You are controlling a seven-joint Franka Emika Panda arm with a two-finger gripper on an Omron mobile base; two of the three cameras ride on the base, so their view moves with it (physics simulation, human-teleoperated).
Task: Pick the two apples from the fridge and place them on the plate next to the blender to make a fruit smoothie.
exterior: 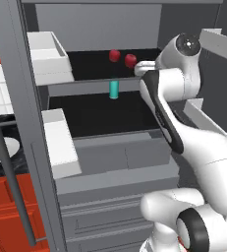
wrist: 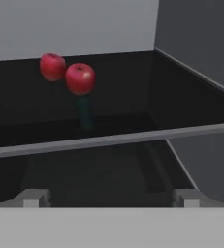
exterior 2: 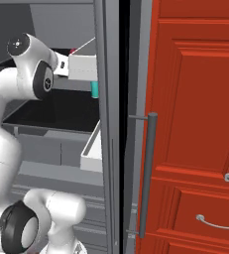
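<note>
Two dark red apples (exterior: 114, 55) (exterior: 130, 60) sit side by side on the upper black shelf of the open grey fridge (exterior: 100, 27). In the hand view the nearer apple (wrist: 80, 78) and the farther apple (wrist: 52, 66) lie ahead and to the left, well beyond the fingertips. My gripper (wrist: 111, 198) is open with nothing between its fingers, held in front of the shelf edge. A sliver of the white plate (exterior: 2, 150) shows on the counter left of the fridge door. The blender is out of view.
A teal cylinder (exterior: 114, 89) stands on the shelf below the apples. Pale door bins (exterior: 48, 56) (exterior: 61, 147) hang on the open door at left, which has a dark bar handle (exterior: 12, 182). Red cabinets (exterior 2: 195, 124) flank the fridge at right.
</note>
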